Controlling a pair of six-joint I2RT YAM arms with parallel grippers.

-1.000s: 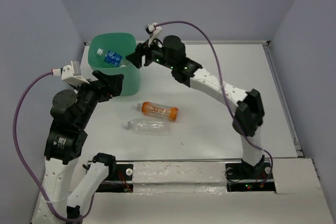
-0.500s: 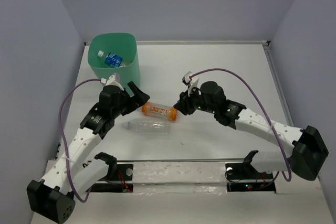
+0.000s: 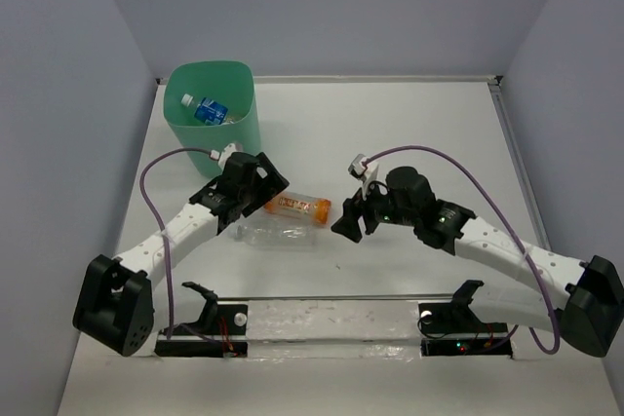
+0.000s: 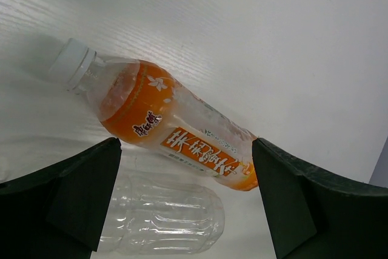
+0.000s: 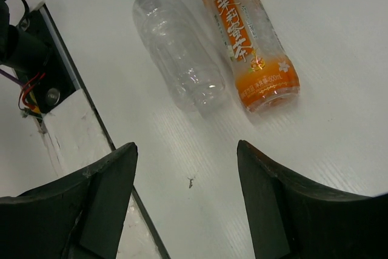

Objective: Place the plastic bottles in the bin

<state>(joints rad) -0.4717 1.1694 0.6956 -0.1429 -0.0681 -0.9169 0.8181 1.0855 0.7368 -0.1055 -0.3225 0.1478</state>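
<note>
An orange bottle (image 3: 300,206) lies on its side on the white table. A clear bottle (image 3: 278,234) lies just nearer than it. My left gripper (image 3: 263,192) is open at the orange bottle's cap end. In the left wrist view both the orange bottle (image 4: 176,128) and the clear bottle (image 4: 163,216) show between the spread fingers (image 4: 79,192). My right gripper (image 3: 346,216) is open and empty, just right of both bottles. The right wrist view shows the orange bottle (image 5: 248,40) and the clear bottle (image 5: 179,53) ahead. The mint-green bin (image 3: 239,148) at the back left holds a blue-labelled bottle (image 3: 209,109).
The arms' base rail (image 3: 331,317) runs along the near edge; its black mount (image 5: 36,59) shows in the right wrist view. Blue-grey walls enclose the table on the left, back and right. A small dark speck (image 5: 190,181) lies on the table between the right fingers.
Both arms have come down from the bin to the two bottles on the table. The left gripper moved right to the orange bottle's cap end. The right gripper dropped lower beside the bottles.
</note>
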